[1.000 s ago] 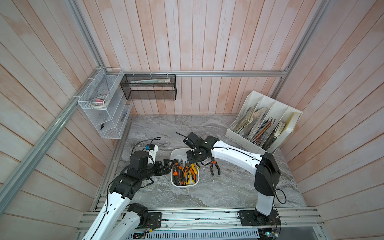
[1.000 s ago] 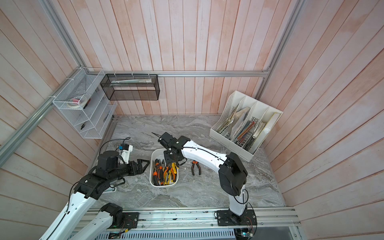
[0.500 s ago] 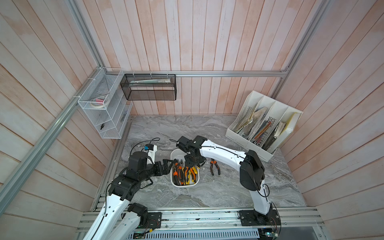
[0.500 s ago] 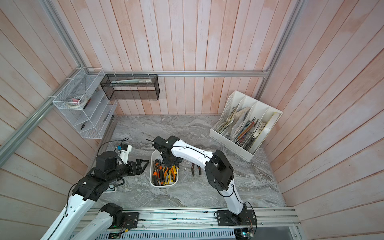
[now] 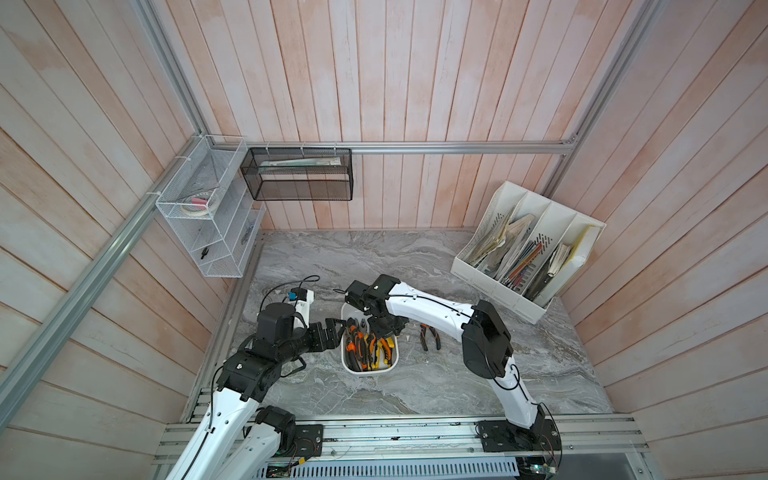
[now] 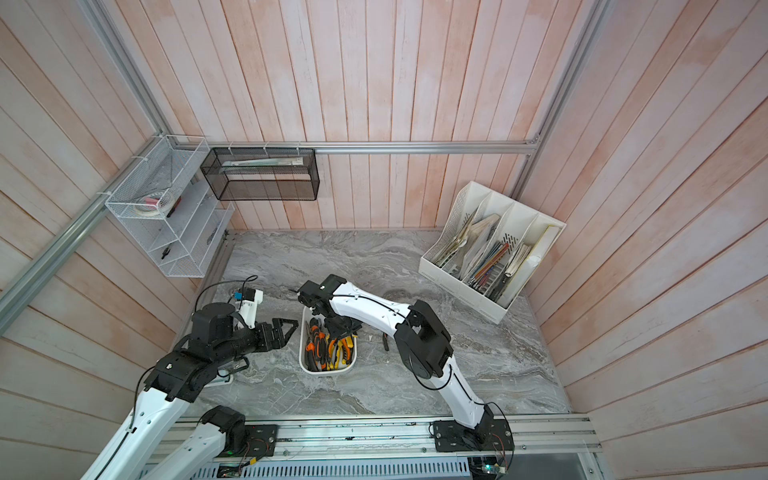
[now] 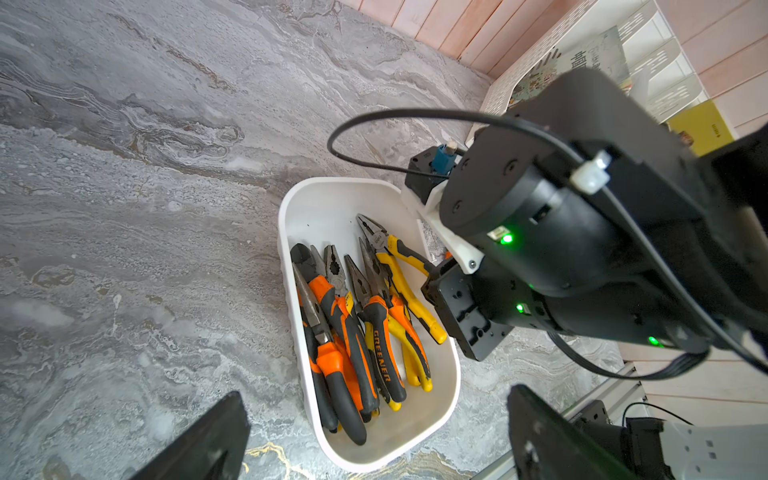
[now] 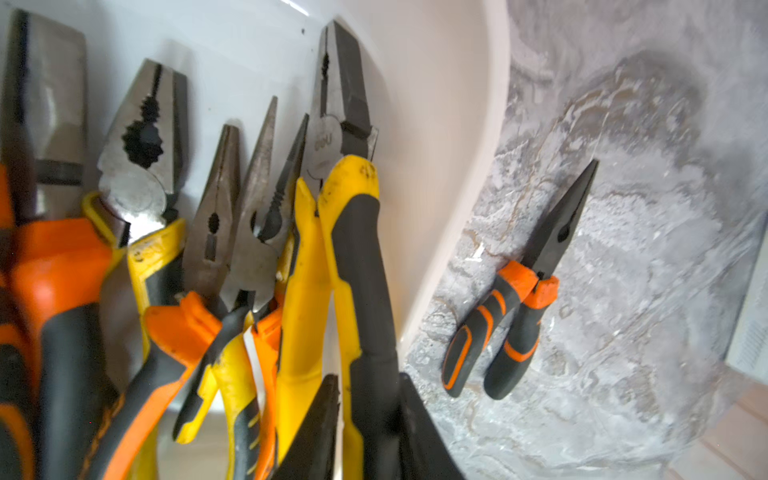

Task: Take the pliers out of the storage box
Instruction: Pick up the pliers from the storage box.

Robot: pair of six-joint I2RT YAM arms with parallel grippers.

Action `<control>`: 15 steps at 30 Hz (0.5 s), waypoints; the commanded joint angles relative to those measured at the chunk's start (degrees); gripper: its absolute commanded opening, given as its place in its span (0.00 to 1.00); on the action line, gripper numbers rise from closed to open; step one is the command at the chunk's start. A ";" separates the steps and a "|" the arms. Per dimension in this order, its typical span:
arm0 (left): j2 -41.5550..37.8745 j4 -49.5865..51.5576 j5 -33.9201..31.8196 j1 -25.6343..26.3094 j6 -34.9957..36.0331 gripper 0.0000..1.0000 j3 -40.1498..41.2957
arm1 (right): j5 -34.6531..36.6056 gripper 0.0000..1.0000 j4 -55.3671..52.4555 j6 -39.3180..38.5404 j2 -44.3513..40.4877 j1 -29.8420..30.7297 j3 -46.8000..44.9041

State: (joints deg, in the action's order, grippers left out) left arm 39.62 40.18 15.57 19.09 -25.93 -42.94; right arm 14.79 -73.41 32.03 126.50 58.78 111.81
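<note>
Pliers (image 5: 368,348) lie heaped in the storage box (image 5: 369,371) near the front of the marble tabletop (image 5: 374,257), with their handles toward the rail and their dark noses toward the far wall. The right arm rises from its base on the front rail and folds at a high elbow. Its white forearm runs leftward over the box's far end, where the wrist turns down so that the right gripper (image 5: 384,328) dips in among the tools. In the right wrist view its two black fingers (image 8: 316,415) press on either side of one handle of a yellow-and-black pair (image 8: 357,249), which lies in the box along its wall — the gripper is clenched on that handle. One orange-and-black pair (image 8: 519,299) lies outside on the tabletop, just beside the box on the right arm's side. The left arm is bent low, with its forearm about level and aimed at the box. The left gripper (image 6: 291,329) hovers just beside the box's left wall with its fingers spread wide — holding nothing.
</note>
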 commanded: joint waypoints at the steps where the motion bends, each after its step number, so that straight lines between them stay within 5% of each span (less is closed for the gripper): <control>1: -0.58 -1.00 -0.82 0.16 0.27 1.00 0.74 | 1.23 0.13 -2.15 0.81 0.32 0.72 2.01; 7: -0.45 -0.99 -0.86 0.16 0.25 1.00 0.75 | 3.23 0.00 -1.88 3.56 -2.57 0.88 1.43; 15: -0.19 -0.98 -0.72 0.20 0.24 1.00 0.75 | 8.46 0.00 8.73 7.25 -14.69 0.88 -11.40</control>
State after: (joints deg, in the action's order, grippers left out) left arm 39.64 40.21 15.57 19.09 -25.93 -42.94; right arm 17.50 -68.62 36.23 118.21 59.55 103.55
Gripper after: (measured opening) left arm 0.999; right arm 0.166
